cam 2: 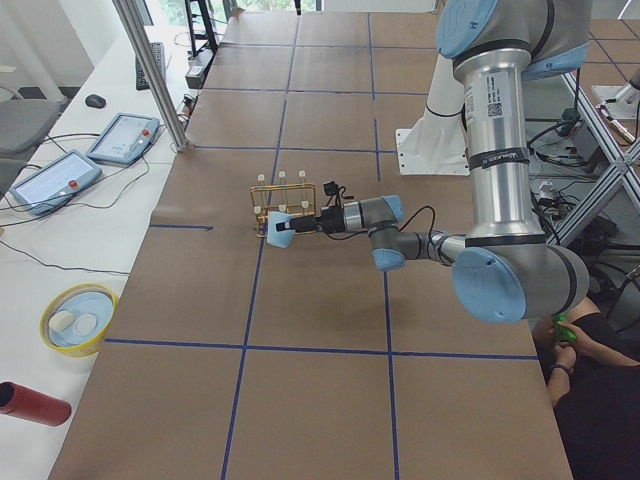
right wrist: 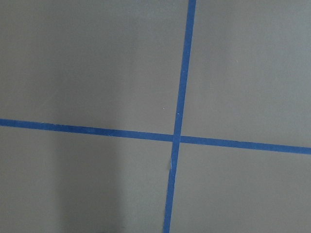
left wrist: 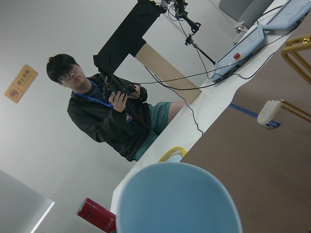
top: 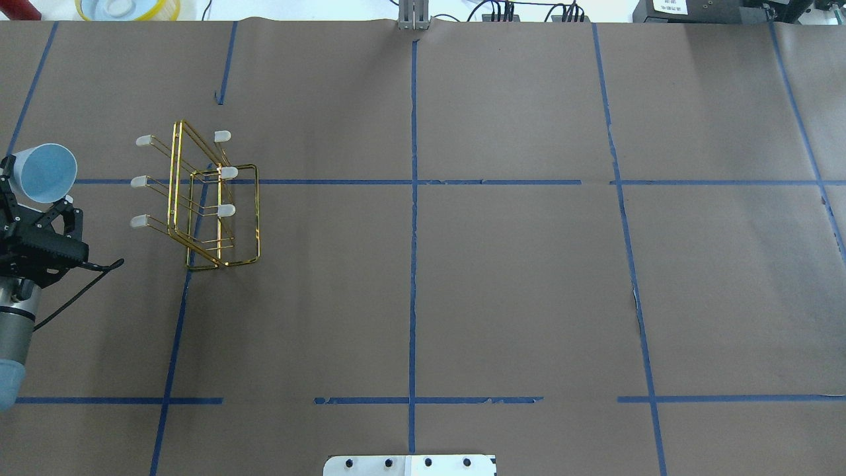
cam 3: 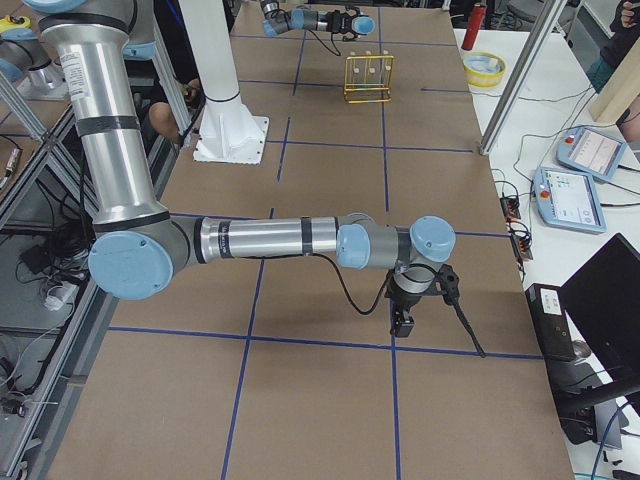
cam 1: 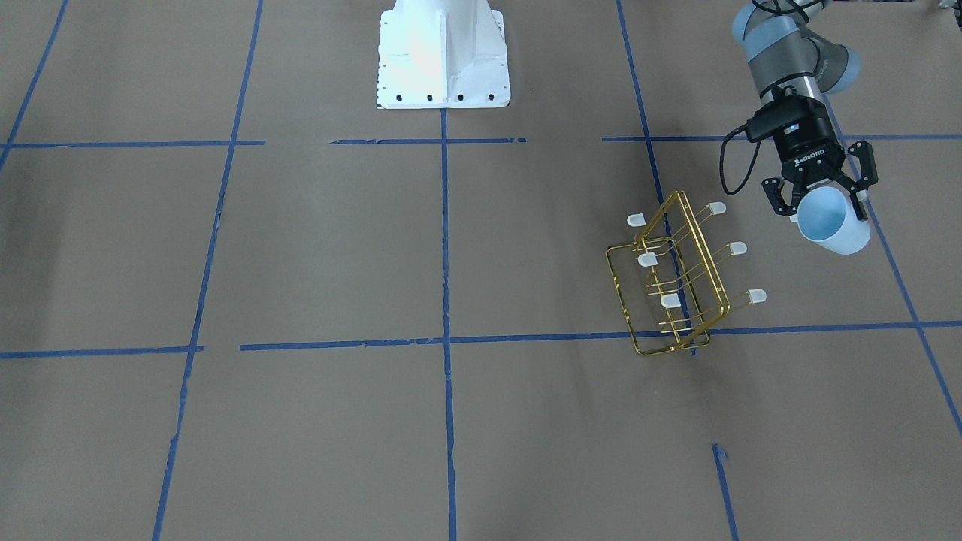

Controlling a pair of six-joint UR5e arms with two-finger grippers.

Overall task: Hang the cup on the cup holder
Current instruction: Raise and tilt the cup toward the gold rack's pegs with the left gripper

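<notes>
The pale blue-white cup is held on its side, off the table, by my left gripper, which is shut on it. Its open mouth faces the cup holder. The cup also shows in the overhead view, where my left gripper is at the far left edge. The gold wire cup holder stands on the brown table, its capped prongs sticking out to both sides, apart from the cup. The left wrist view shows the cup's rim and one prong cap. My right gripper hangs low over bare table far from both; it is open.
The robot's white base stands at the table's middle edge. A yellow bowl and a red cylinder sit on the side bench beyond the table. An operator sits beyond that bench. Blue tape lines cross the table.
</notes>
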